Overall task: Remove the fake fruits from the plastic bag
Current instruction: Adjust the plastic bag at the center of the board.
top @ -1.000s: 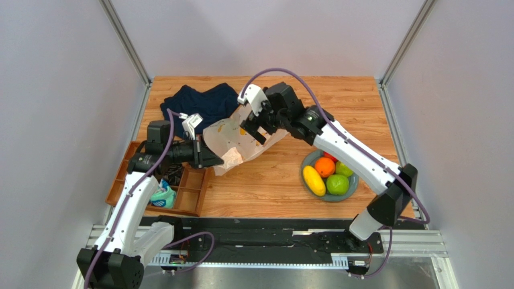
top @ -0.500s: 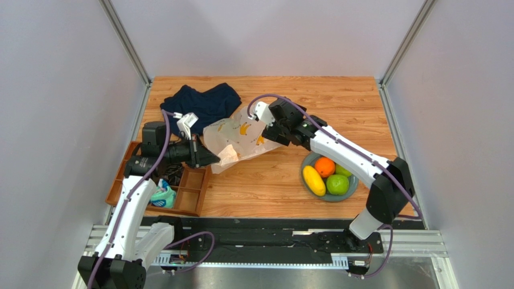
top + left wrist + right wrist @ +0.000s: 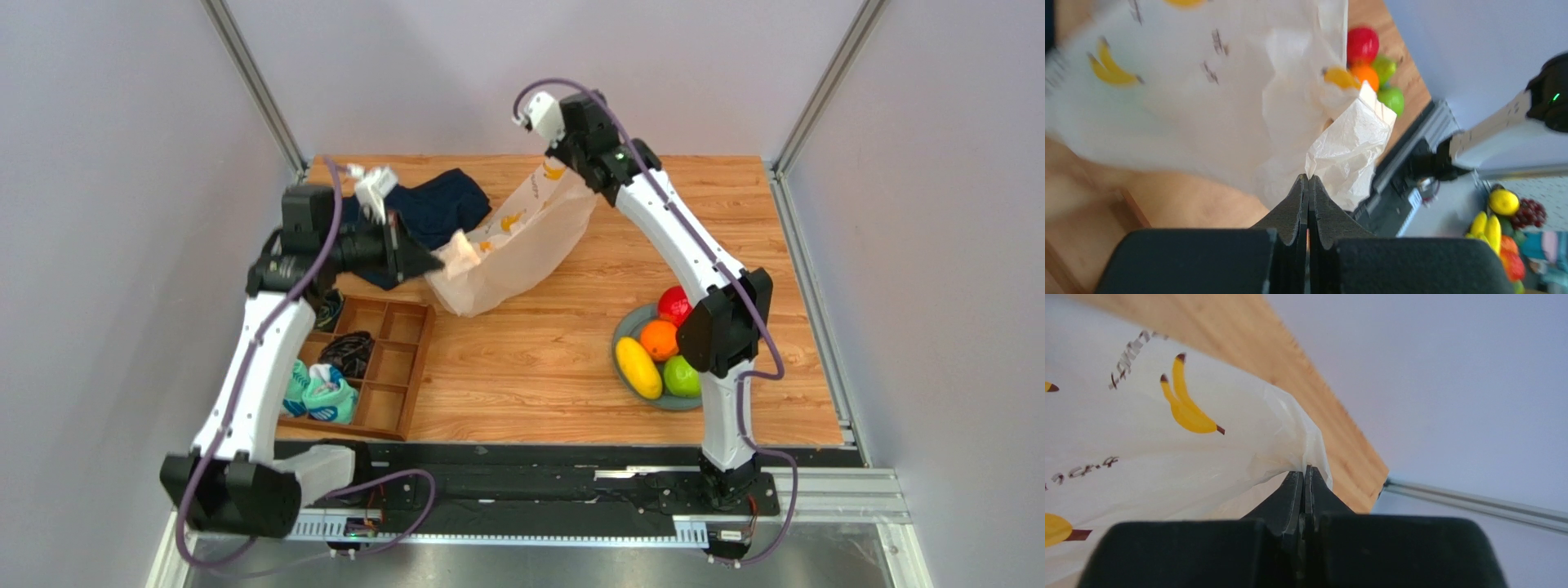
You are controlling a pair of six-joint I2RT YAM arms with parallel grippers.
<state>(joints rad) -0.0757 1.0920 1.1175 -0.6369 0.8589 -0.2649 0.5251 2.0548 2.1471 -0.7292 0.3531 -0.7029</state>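
Observation:
The plastic bag (image 3: 521,245), cream-white with yellow banana prints, hangs stretched between both grippers, its lower belly near the table. My left gripper (image 3: 437,260) is shut on a bunched edge of the plastic bag (image 3: 1229,104) at its left end. High at the back, my right gripper (image 3: 555,157) is shut on the opposite edge of the plastic bag (image 3: 1168,447). Fake fruits lie in a bowl at the right: a red apple (image 3: 673,303), an orange (image 3: 660,339), a yellow fruit (image 3: 638,366) and a green apple (image 3: 682,376). What the bag holds is hidden.
The grey-blue bowl (image 3: 620,341) stands partly behind the right arm's elbow. A dark navy cloth (image 3: 436,202) lies at the back left, under the bag's left end. A wooden divided tray (image 3: 390,368) holding rolled teal socks (image 3: 317,392) sits at the left.
The right gripper has shut on the bag's far edge and moved toward the back wall. The left arm rose, so the bag now hangs stretched between them.

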